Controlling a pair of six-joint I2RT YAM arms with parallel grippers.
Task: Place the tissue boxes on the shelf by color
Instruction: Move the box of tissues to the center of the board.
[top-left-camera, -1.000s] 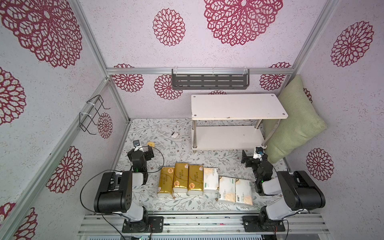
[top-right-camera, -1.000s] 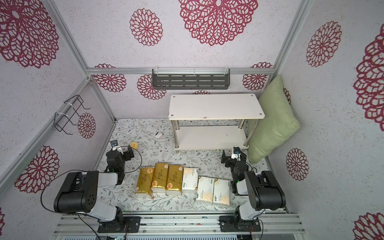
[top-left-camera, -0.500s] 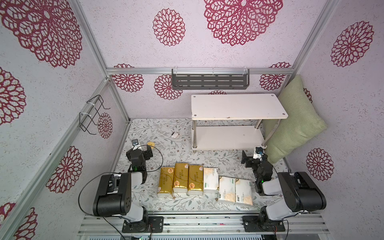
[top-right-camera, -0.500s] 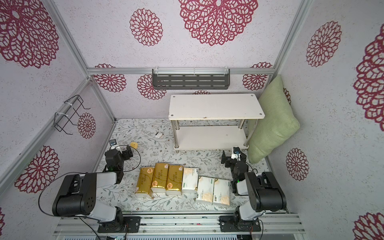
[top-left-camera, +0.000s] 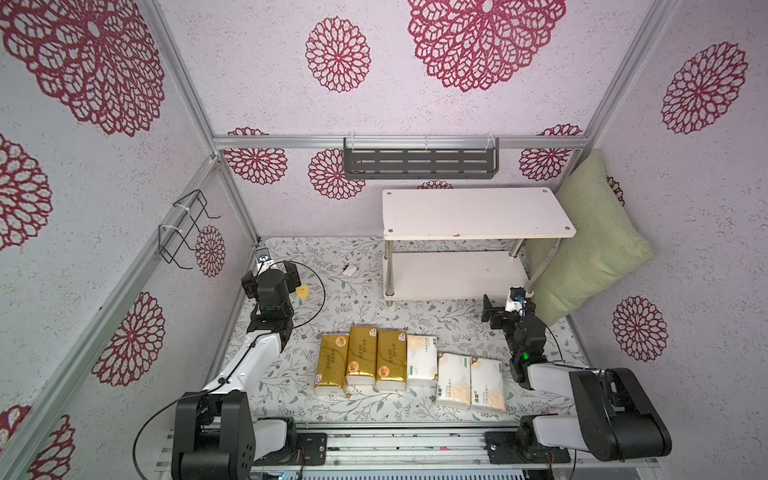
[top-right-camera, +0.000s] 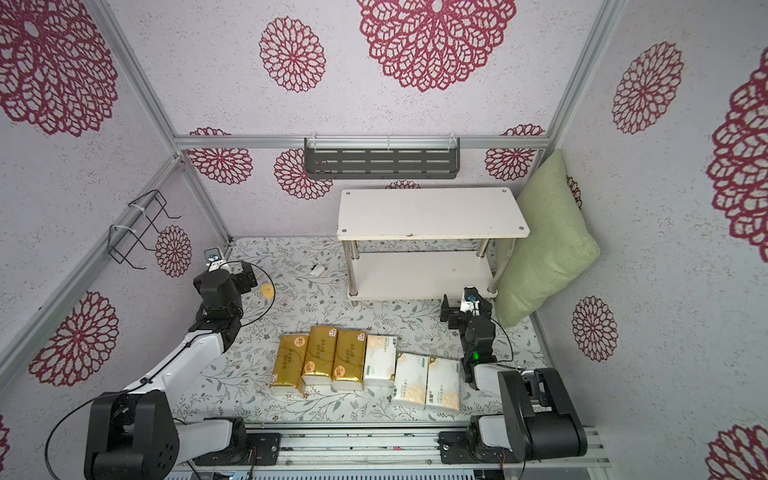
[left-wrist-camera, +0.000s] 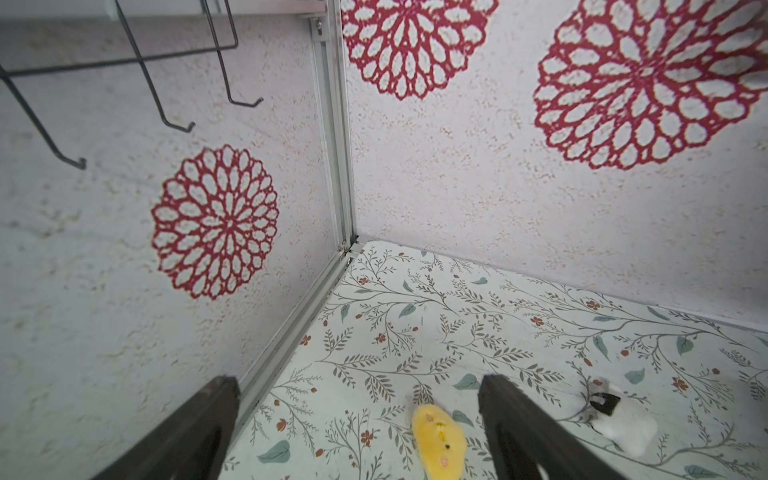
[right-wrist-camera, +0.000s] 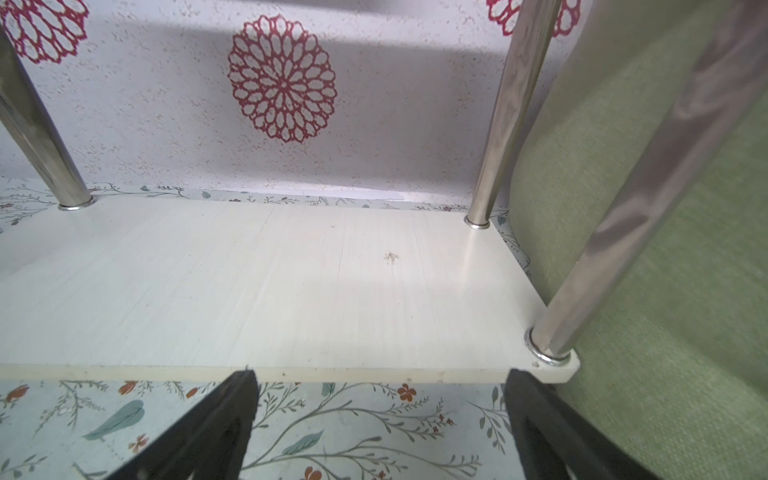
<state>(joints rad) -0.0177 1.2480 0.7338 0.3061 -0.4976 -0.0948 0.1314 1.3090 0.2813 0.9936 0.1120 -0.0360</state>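
Six tissue boxes lie in a row on the floral floor near the front in both top views. Three are gold (top-left-camera: 360, 354) (top-right-camera: 318, 351) and three white with green-orange print (top-left-camera: 469, 380) (top-right-camera: 428, 380). The shelf (top-left-camera: 478, 212) (top-right-camera: 430, 212) stands at the back right, both white boards bare; its lower board (right-wrist-camera: 270, 282) fills the right wrist view. My left gripper (top-left-camera: 270, 279) (left-wrist-camera: 357, 386) is open over the floor near the back-left corner, holding nothing. My right gripper (top-left-camera: 508, 305) (right-wrist-camera: 380, 382) is open and empty just before the shelf's lower front edge.
A small yellow thing (top-left-camera: 302, 292) (left-wrist-camera: 438, 440) and a small white thing (top-left-camera: 350, 270) (left-wrist-camera: 619, 419) lie on the floor by the left gripper. A green pillow (top-left-camera: 590, 245) leans right of the shelf. A grey slotted rack (top-left-camera: 419, 160) and a black wire rack (top-left-camera: 185, 228) hang on the walls.
My left arm has lifted its gripper well higher, with hardly any move sideways. The right arm has lifted its gripper slightly; the tissue boxes have not moved.
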